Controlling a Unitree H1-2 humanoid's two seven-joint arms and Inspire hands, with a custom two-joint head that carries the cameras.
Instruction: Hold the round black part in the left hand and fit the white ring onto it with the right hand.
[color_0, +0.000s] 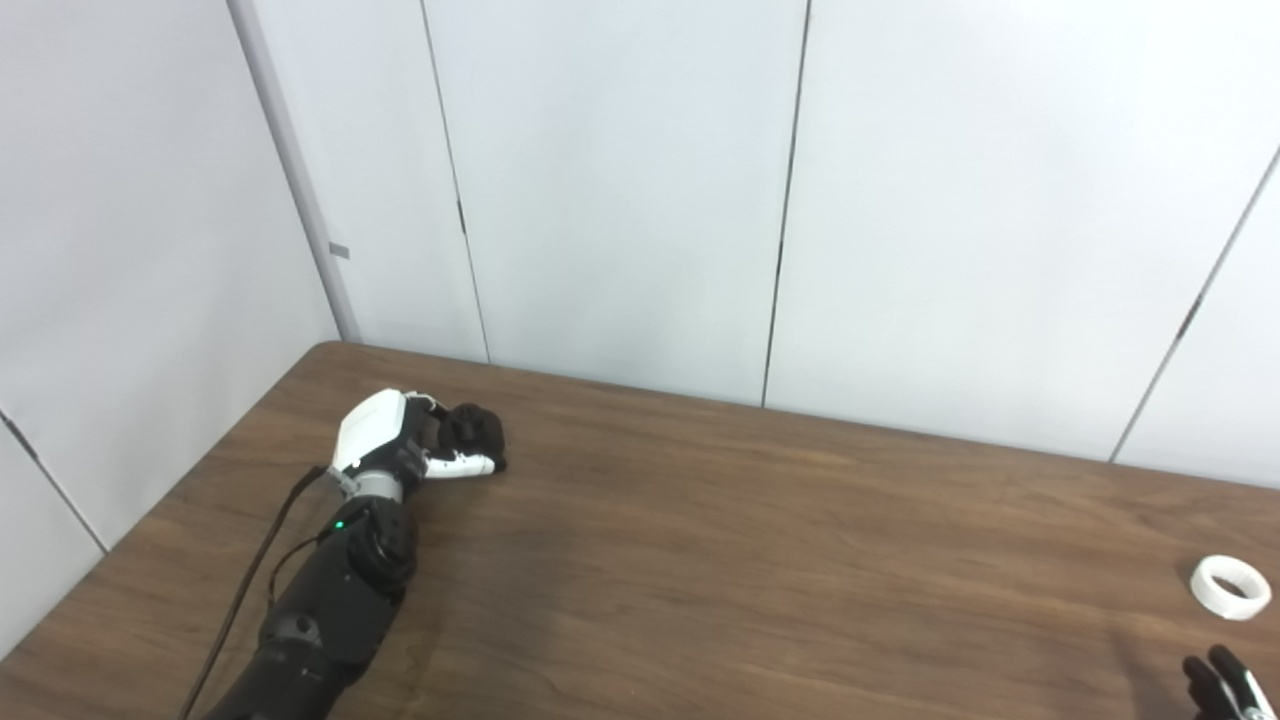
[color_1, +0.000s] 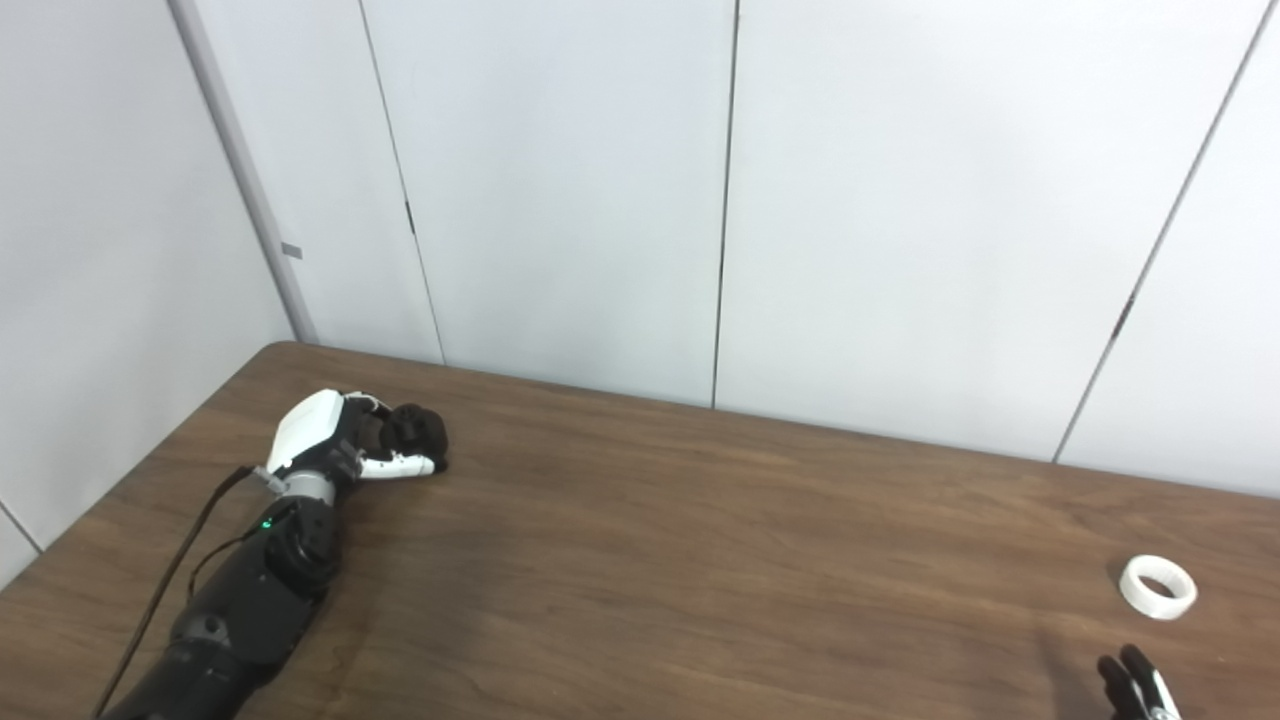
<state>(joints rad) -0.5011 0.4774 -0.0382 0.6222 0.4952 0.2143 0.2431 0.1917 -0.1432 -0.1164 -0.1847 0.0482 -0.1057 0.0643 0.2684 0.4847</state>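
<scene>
The round black part (color_0: 476, 430) lies on the brown table (color_0: 760, 560) at the far left. My left hand (color_0: 388, 436) is wrapped around it, fingers curled over its top and the white thumb along its near side. The white ring (color_0: 1231, 587) lies flat on the table at the far right, with nothing touching it. Of my right hand (color_1: 1135, 686), only a few dark fingertips show at the bottom right corner, a short way in front of the ring. The rest of that hand is out of the picture.
White wall panels (color_0: 620, 200) stand right behind the table's back edge and along its left side. A black cable (color_0: 250, 590) runs beside my left forearm.
</scene>
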